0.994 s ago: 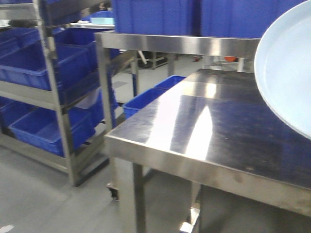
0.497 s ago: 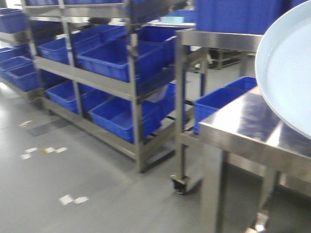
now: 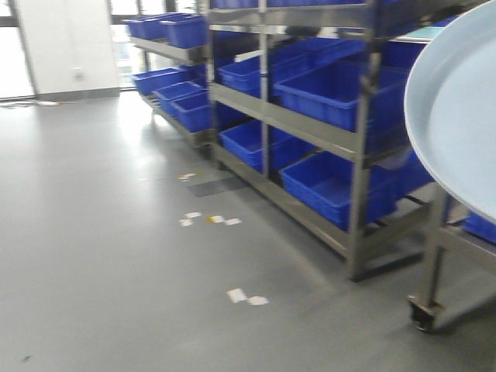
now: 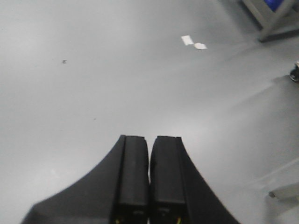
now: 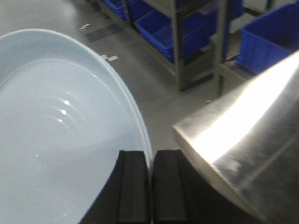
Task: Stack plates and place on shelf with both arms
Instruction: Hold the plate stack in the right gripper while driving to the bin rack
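pale bluish plate (image 5: 56, 116) between right jaws

The plate (image 5: 56, 130) is smooth and glossy. Beside it the tabletop (image 5: 243, 140) is brushed, brightly reflective metal; the bins (image 3: 333, 186) look like blue plastic on metal racks (image 3: 294, 125).

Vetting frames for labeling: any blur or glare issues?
Front-facing view: blue bins and rack smeared; bright window wash top left. Right wrist view: blown-out glare on the steel table, small highlights on the plate. Left wrist view: even light, floor soft.
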Robot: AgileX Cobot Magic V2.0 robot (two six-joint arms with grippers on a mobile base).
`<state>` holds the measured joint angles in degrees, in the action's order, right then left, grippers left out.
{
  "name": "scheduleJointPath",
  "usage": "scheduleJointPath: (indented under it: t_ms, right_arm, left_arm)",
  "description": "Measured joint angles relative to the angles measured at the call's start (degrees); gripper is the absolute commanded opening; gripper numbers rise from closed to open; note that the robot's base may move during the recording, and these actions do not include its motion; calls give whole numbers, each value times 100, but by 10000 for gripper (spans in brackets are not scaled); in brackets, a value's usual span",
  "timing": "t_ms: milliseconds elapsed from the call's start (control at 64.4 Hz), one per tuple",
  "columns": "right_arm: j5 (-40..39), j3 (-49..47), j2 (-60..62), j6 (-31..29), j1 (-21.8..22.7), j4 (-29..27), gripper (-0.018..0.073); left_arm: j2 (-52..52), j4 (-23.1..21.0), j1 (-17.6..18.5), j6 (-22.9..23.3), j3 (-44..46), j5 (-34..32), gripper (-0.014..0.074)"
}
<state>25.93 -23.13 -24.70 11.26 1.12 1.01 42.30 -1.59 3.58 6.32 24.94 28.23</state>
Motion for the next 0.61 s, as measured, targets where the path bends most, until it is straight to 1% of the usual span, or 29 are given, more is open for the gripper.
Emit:
scheduleJointPath:
  t_ms: [606]
  right_arm:
    - [0,0,0,0,0,0,28]
  left_arm:
    - [0,0,0,0,-8,0,85]
